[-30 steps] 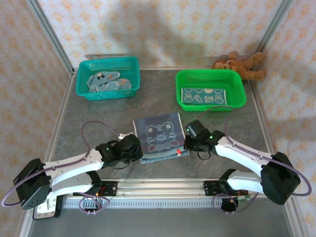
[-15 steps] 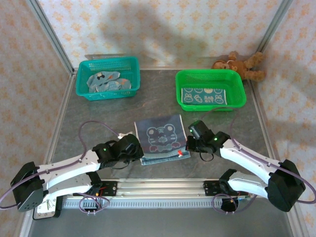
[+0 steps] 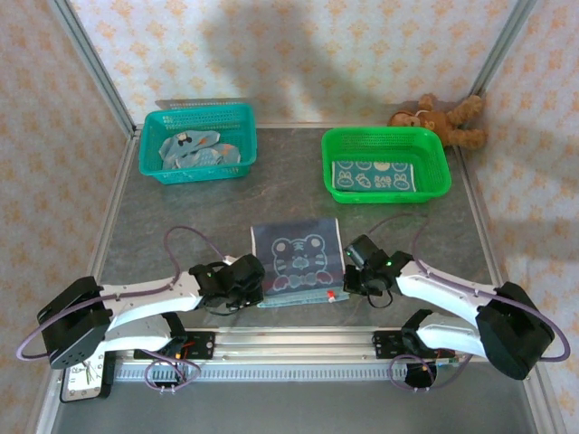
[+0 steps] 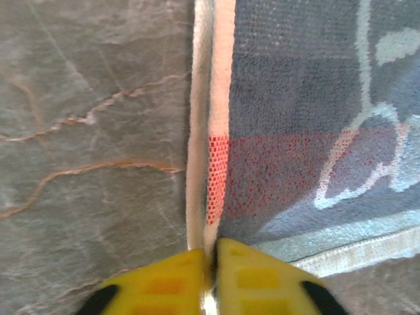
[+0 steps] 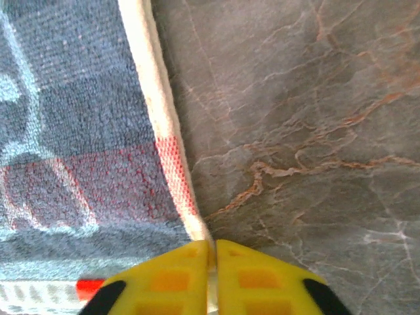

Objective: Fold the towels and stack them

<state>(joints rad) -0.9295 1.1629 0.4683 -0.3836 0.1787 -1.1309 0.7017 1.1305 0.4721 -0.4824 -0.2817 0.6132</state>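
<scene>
Evidently early: left gripper point(image 4: 211, 251) and right gripper point(image 5: 212, 245) each pinch a hem of the blue-grey tiger-face terry towel point(image 3: 298, 258) just ahead of them. Far beyond, one folded teal towel point(image 3: 375, 176) sits in the green plastic basket point(image 3: 384, 134); crumpled teal cloths point(image 3: 194, 152) fill the teal basket point(image 3: 194, 110).

Robotics laboratory test cell: a marble-patterned tabletop point(image 3: 271, 194) enclosed by aluminium frame posts point(image 3: 90, 68) and wallpapered panels point(image 3: 298, 45). A slotted mounting rail point(image 3: 298, 345) at the near edge carries the cabled left arm point(image 3: 145, 303) and right arm point(image 3: 448, 287).
</scene>
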